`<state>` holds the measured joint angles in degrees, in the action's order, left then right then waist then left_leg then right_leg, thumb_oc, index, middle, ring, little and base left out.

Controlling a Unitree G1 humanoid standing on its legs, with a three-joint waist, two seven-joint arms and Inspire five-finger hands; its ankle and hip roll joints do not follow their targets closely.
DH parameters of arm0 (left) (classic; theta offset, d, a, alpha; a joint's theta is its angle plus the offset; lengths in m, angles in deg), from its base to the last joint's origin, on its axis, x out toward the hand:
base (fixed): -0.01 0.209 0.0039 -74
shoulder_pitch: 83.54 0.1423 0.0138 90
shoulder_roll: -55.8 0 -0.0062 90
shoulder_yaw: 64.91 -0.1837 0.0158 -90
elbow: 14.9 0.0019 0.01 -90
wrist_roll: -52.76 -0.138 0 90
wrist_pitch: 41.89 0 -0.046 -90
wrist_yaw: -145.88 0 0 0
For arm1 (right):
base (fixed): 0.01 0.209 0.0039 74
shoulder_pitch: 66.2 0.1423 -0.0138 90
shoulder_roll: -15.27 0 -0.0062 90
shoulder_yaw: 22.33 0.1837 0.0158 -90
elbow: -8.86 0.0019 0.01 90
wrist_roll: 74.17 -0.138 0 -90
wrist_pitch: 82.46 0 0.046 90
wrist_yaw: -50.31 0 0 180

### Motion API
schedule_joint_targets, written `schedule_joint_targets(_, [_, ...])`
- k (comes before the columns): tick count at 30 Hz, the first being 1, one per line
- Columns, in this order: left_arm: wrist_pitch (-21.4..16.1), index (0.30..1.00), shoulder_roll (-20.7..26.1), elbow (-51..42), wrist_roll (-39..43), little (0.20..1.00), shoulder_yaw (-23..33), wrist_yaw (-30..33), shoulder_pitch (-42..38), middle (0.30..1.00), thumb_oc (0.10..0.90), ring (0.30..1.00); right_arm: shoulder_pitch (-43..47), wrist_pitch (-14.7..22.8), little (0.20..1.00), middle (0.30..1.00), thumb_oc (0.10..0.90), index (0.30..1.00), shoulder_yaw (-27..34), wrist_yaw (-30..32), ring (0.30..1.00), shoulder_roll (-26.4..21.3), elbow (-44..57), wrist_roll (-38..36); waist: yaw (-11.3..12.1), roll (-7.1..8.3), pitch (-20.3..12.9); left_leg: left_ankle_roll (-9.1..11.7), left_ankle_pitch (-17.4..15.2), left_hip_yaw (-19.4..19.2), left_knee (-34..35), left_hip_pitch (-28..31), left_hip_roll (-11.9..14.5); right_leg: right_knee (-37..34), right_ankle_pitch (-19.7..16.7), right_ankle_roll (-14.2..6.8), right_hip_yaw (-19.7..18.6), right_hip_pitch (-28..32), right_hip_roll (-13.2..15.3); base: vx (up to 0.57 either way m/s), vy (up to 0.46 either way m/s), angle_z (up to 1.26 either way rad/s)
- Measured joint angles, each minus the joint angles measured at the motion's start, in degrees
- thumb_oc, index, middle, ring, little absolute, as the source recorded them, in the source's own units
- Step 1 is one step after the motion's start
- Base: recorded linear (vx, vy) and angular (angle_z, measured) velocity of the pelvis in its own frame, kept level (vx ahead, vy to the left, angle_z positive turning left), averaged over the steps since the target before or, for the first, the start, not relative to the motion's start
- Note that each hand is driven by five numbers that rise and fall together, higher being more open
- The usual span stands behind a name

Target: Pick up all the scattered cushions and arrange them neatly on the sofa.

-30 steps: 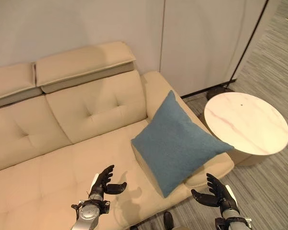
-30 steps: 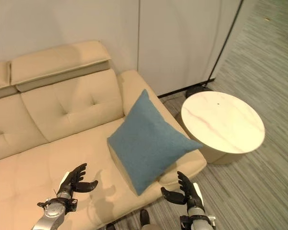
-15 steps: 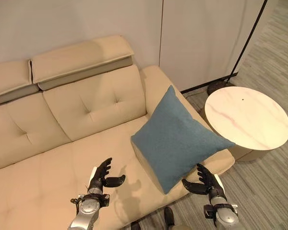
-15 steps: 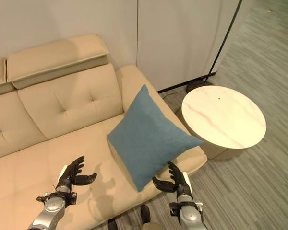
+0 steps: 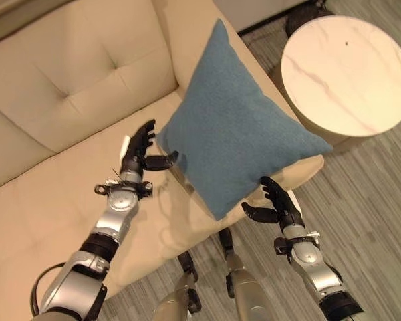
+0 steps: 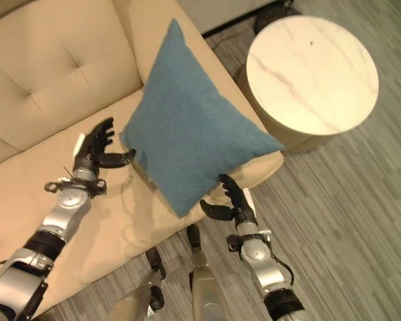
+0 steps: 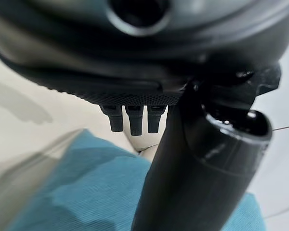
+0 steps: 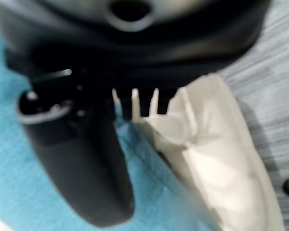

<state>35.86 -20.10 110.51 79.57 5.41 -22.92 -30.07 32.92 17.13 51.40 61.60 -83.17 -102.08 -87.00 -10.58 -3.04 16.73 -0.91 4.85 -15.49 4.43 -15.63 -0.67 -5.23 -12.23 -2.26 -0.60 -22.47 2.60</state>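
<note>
Cushion (image 5: 237,137) leaning diamond-wise on the sofa (image 5: 67,100), one corner pointing up.
Left robot hand (image 5: 139,150) and right robot hand (image 5: 275,204) are flanking it, fingers spread, grasping nothing; eye views are showing the round surface (image 5: 347,67).

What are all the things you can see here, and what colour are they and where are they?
cushion: one, blue, propped on a corner at the sofa's end, leaning on the armrest.
sofa: one, cream, tufted back, filling the left side.
round table: one, pale marbled top, on the floor beside the sofa's armrest.
floor: grey striped carpet, at the right and along the bottom.
left hand: one, dark, open, at the cushion's left edge.
right hand: one, dark, open, at the cushion's lower right edge.
</note>
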Motion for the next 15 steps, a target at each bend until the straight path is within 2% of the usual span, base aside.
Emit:
schedule_joint_targets(9, [-0.02,0.9,8.1,4.88,3.56,0.9,-6.0,-3.44,-10.58,0.9,0.8,0.9,1.48,0.89,0.9,0.9,0.8,0.9,-1.41,-1.32,0.9,-2.05,-0.03,-0.83,-0.09,-0.11,0.08,-0.06,-0.7,0.28,0.63,-0.5,-0.17,-0.03,0.51,-0.3,-0.27,-1.27,-0.26,0.02,0.015,-0.05])
schedule_joint_targets(15, [-0.08,0.9,9.09,4.65,3.74,0.9,-7.51,-5.96,-13.02,0.9,0.8,0.9,2.22,1.21,0.9,0.9,0.8,0.9,-2.42,-1.72,0.9,-2.94,-0.13,-0.94,-0.51,-0.12,0.09,0.05,-0.56,0.12,0.33,-1.06,-0.19,0.0,0.27,-0.03,-0.55,-1.86,-0.24,0.02,0.0,-0.01])
